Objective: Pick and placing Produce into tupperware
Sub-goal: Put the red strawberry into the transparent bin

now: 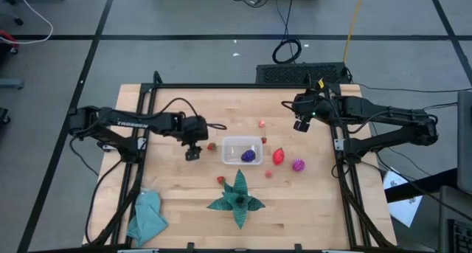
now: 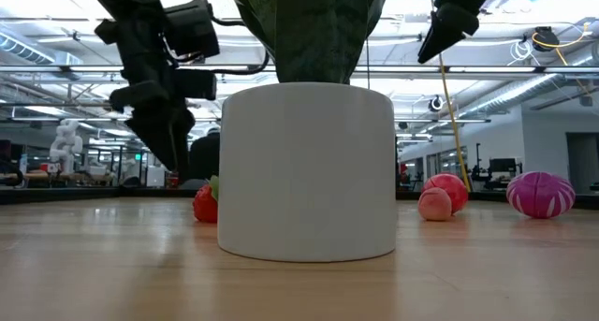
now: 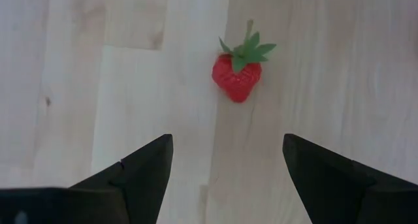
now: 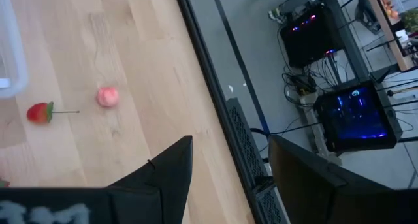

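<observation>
My left gripper [image 1: 193, 153] [image 3: 228, 165] is open and hovers above the table just left of a small red strawberry [image 1: 212, 146] [image 3: 238, 70] [image 2: 204, 204], which lies on the wood between it and the tupperware. The clear tupperware [image 1: 242, 150] stands mid-table with a purple grape-like fruit [image 1: 250, 156] inside. More produce lies on the table: a red fruit [image 1: 278, 156] [image 2: 449, 190], a magenta spiky ball [image 1: 298, 164] [image 2: 541, 194], a pink piece [image 1: 262, 122] [image 4: 108, 96] and a strawberry [image 1: 220, 180]. My right gripper [image 1: 301, 125] [image 4: 228, 165] is open, raised near the table's far right.
A dark-green star-shaped leafy thing [image 1: 237, 199] stands toward the near edge; its white pot [image 2: 307, 171] blocks the middle of the low view. A teal cloth [image 1: 146, 216] lies at the near left corner. A black frame [image 1: 346, 172] borders the table.
</observation>
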{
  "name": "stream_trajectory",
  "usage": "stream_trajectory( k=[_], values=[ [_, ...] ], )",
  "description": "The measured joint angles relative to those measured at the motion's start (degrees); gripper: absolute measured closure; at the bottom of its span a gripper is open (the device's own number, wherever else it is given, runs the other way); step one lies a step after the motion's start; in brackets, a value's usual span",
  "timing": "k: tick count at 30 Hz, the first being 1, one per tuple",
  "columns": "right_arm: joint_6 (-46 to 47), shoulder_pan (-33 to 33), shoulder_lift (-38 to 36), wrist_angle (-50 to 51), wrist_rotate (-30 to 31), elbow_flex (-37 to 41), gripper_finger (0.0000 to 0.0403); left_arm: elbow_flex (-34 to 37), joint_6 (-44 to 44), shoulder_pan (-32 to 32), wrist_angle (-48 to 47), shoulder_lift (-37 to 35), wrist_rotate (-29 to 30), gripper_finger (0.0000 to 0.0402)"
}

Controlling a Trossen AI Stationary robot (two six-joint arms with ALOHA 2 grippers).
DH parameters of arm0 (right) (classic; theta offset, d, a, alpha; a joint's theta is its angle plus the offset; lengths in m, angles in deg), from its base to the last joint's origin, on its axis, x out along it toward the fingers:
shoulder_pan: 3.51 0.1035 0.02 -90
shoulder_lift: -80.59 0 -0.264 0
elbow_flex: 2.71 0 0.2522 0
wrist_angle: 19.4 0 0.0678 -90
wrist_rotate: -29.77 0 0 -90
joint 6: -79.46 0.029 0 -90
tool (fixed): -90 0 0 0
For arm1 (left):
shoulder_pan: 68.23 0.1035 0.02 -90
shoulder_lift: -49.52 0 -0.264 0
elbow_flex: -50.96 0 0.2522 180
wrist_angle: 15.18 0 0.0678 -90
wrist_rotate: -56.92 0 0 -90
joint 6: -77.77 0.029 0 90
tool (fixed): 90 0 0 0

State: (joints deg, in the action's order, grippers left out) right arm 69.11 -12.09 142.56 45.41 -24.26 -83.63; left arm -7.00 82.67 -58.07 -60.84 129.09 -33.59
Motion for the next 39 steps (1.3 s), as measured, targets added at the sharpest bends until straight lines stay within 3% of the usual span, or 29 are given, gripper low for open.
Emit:
stream_trajectory(
  k=[6, 24, 39],
  values=[
    [0.1, 0.0, 0.0, 0.0, 0.0, 0.0, 0.0211, 2.8, 0.4, 0.0, 8.4, 0.0, -3.7, 0.0105],
    [0.2, 0.0, 0.0, -2.3, 0.0, 0.0, 0.0211, 8.7, 0.0, 1.2, 18.9, 0.0, -6.0, 0.0105],
    [0.0, 0.0, 0.0, -3.0, 0.0, 0.0, 0.0211, 8.8, 1.2, 2.1, 25.8, 8.6, -7.0, 0.0105]
  ],
)
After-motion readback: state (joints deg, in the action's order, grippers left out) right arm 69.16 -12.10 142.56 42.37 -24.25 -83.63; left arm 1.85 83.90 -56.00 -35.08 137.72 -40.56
